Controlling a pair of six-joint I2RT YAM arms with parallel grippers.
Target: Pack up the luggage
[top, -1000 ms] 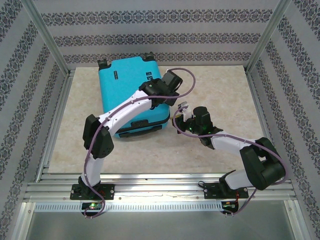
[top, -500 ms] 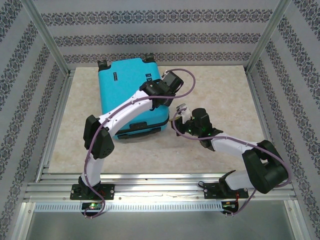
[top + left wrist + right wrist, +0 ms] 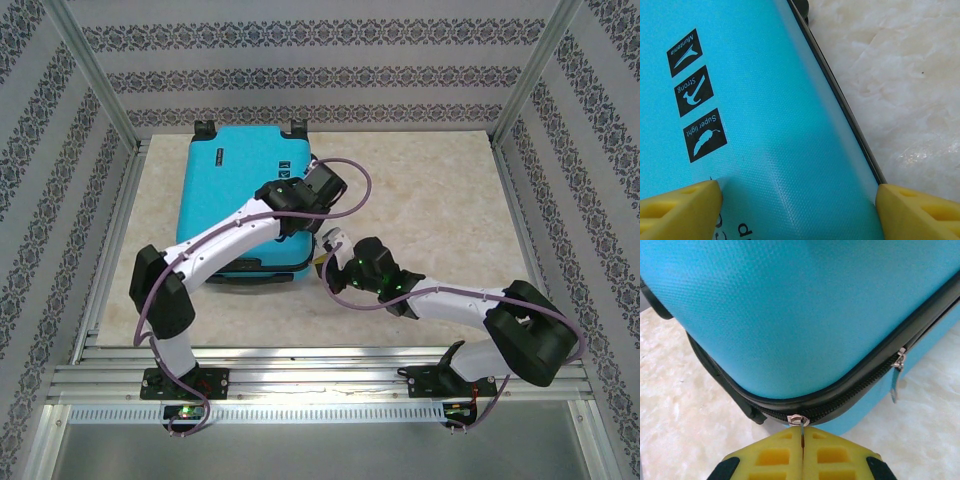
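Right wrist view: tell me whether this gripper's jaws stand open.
No. The right gripper is clamped shut on the zipper pull of the luggage, with no gap showing.

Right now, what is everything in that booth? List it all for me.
luggage: one, turquoise, lying flat and closed on the table's far left
wheels: two, black, at the luggage's far end
printed labels: three, black squares, on the shell
zipper pull: one, silver, pinched at the luggage's near corner
second zipper pull: one, silver, hanging free on the side
table: one, beige marbled, under everything
walls: patterned white and grey, around the table
left pincer: yellow fingers spread wide on the shell
right pincer: yellow fingers shut on the zipper pull
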